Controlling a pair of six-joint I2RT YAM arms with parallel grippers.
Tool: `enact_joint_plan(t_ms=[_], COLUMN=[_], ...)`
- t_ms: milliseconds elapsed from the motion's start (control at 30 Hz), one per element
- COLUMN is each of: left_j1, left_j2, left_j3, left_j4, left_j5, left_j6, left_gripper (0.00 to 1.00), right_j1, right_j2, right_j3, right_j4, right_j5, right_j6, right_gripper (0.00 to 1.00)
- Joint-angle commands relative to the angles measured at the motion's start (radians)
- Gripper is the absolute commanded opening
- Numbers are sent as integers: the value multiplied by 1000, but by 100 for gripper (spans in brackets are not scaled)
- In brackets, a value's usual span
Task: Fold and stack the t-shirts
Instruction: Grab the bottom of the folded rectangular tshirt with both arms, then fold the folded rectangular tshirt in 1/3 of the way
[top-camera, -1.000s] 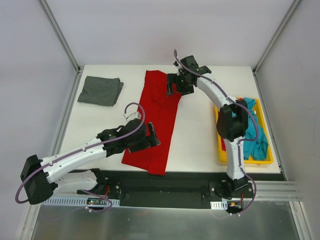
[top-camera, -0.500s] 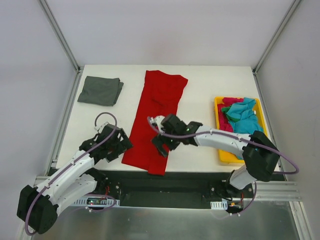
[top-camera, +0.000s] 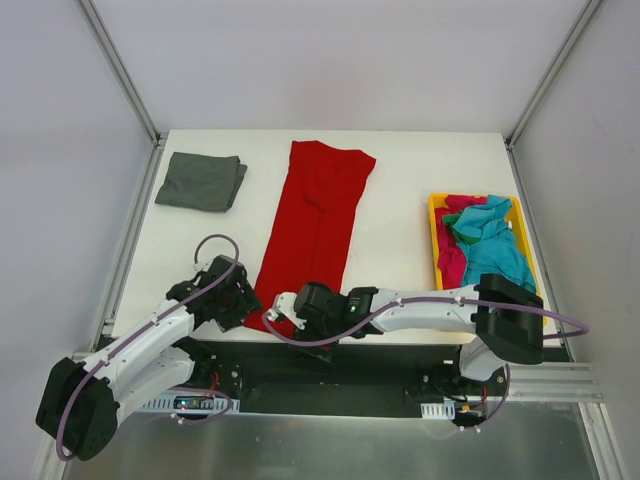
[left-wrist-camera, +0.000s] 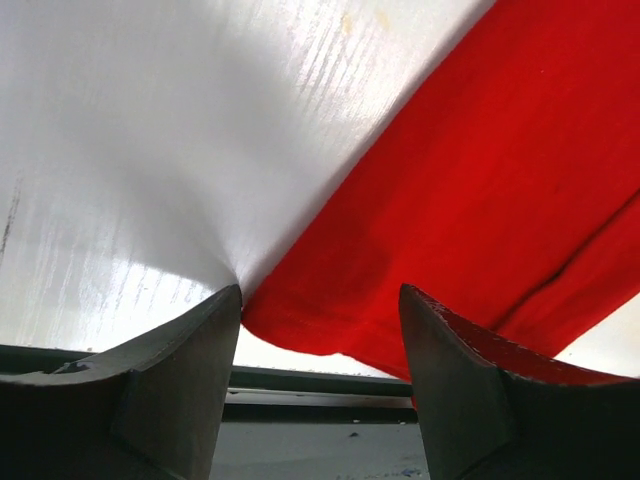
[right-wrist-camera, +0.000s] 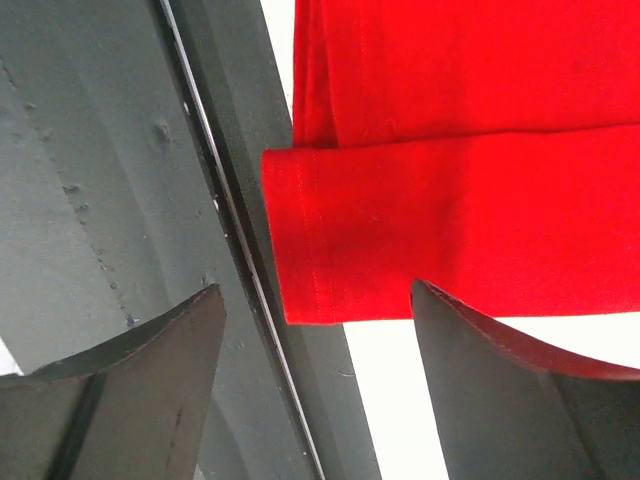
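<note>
Lying folded at the far-left corner of the table (top-camera: 400, 200) is the dark grey t-shirt (top-camera: 201, 181), then left gripper (left-wrist-camera: 320, 300), fingers spread, straddling the near-left hem corner of the long red t-shirt (top-camera: 315, 230) at mid-table, right gripper (right-wrist-camera: 318, 295) spread wider at its near-right corner, turquoise and pinkish-red t-shirts (top-camera: 490, 245) heaped in the yellow tray (top-camera: 437, 255).

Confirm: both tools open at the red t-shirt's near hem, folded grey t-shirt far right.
No: the top external view shows the folded grey t-shirt far left. The left tool and right tool are open at the near hem of the red t-shirt.
</note>
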Motion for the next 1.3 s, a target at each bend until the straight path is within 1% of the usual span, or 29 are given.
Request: enact_joint_plan(t_ms=[0, 33, 133, 167, 233, 267, 300, 367, 433, 567, 600, 700, 767, 800, 933, 1067, 1133, 1200, 1267], left_j1=[7, 7, 5, 7, 7, 7, 5, 5, 5, 7, 7, 7, 5, 7, 5, 7, 5, 7, 5], left_j2=[53, 66, 99, 104, 110, 109, 110, 109, 104, 72, 60, 5, -48, -71, -178, -278, -298, -299, -286], left_j3=[-28, -28, -28, -28, -34, -35, -34, -32, -31, -38, -43, -60, -69, -67, -51, -57, -64, -60, -26], left_j4=[33, 47, 59, 61, 62, 62, 62, 61, 62, 61, 58, 44, 23, -2, -111, -135, -143, -143, -143], left_j5=[21, 29, 55, 52, 43, 46, 47, 47, 52, 63, 66, 75, 82, 79, 64, 85, 86, 84, 83], left_j6=[-9, -6, 2, 3, -1, -5, -2, 0, 0, -6, -12, -29, -38, -50, -67, -69, -78, -84, -75], left_gripper=[59, 57, 47, 45, 38, 35, 34, 32, 27, 3, 0, 0, 0, 0, 0, 0, 0, 0, 0], right_j1=[13, 15, 13, 13, 15, 15, 13, 15, 15, 18, 23, 36, 41, 46, 49, 50, 50, 47, 41], right_j2=[51, 59, 91, 99, 119, 129, 135, 146, 152, 128, 116, 80, 54, 47, 14, -38, -49, -58, -67], right_j3=[42, 45, 52, 52, 52, 52, 52, 49, 48, 43, 40, 37, 28, 26, 26, 5, 0, 8, 14], right_j4=[-25, -30, -41, -41, -39, -41, -48, -45, -42, -41, -42, -56, -50, -48, -56, -27, -15, -21, -21], right_j5=[36, 72, 88, 93, 123, 137, 157, 186, 206, 193, 180, 133, 78, 55, -11, -100, -113, -90, -78], right_j6=[-34, -31, -26, -28, -32, -31, -26, -17, -6, 23, 27, 38, 44, 49, 95, 115, 106, 99, 98], right_gripper=[74, 73, 72, 72, 66, 65, 64, 56, 47, 28, 27, 21, 14, 12, 11, 10, 10, 9, 9])
